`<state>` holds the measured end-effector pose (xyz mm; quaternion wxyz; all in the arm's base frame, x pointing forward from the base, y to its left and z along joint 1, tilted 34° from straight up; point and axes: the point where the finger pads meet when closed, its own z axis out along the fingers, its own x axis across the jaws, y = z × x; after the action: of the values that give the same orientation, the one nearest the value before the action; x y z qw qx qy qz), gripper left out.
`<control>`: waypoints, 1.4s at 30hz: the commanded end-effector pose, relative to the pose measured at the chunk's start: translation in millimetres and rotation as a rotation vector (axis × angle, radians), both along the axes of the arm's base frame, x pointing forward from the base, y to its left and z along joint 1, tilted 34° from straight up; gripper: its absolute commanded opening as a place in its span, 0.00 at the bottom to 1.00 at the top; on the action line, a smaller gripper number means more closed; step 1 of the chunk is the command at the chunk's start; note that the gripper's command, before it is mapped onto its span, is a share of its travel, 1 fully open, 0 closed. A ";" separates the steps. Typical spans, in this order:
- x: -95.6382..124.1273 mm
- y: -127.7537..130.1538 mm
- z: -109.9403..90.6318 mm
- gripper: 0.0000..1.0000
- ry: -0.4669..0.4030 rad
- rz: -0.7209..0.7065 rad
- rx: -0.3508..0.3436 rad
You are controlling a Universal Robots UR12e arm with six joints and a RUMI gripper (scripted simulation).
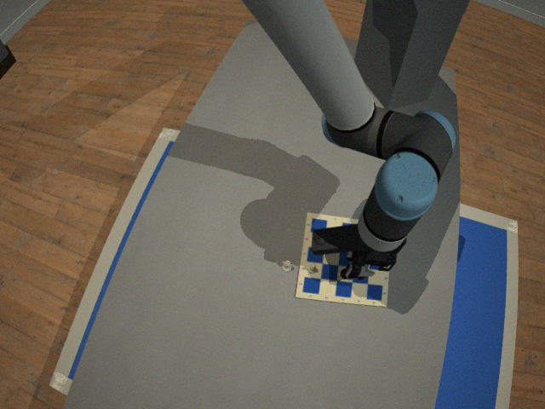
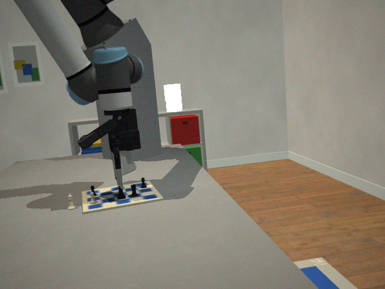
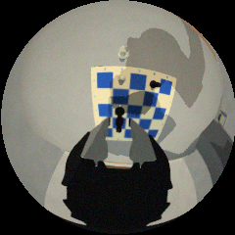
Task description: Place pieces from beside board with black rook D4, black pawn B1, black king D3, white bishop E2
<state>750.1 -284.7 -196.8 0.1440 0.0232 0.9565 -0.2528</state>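
The gripper [image 2: 120, 185] [image 3: 119, 121] is open a little, its fingertips low around the upper part of the black king [image 2: 121, 195] [image 3: 119, 112]. The king stands upright on D3 of the board [image 2: 83, 209] [image 3: 94, 73]. The black rook [image 2: 133, 191] stands upright beside it on D4. A black pawn [image 2: 92, 191] [image 3: 154, 84] stands on B1. The white bishop [image 1: 287, 266] [image 2: 70, 202] [image 3: 122, 53] stands upright on the table, off the board's edge near row 1. In the top view the gripper hides much of the king and rook.
A white piece [image 1: 312, 268] [image 2: 92, 198] [image 3: 121, 78] stands on D1, between the bishop and the king. Another black pawn [image 2: 142, 183] stands farther back on the board, beyond the rook. The arm and gripper hang over part of the board.
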 end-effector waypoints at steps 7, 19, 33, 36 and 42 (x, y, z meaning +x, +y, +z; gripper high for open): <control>-12.0 23.2 39.3 0.25 -0.001 0.000 0.000; -21.8 41.2 69.9 0.25 -0.001 0.000 0.000; -22.2 42.0 71.3 1.00 -0.001 0.000 0.000; -22.2 42.0 71.3 1.00 -0.001 0.000 0.000; -22.2 42.0 71.3 1.00 -0.001 0.000 0.000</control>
<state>727.7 -243.0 -126.1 0.1440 0.0231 0.9565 -0.2528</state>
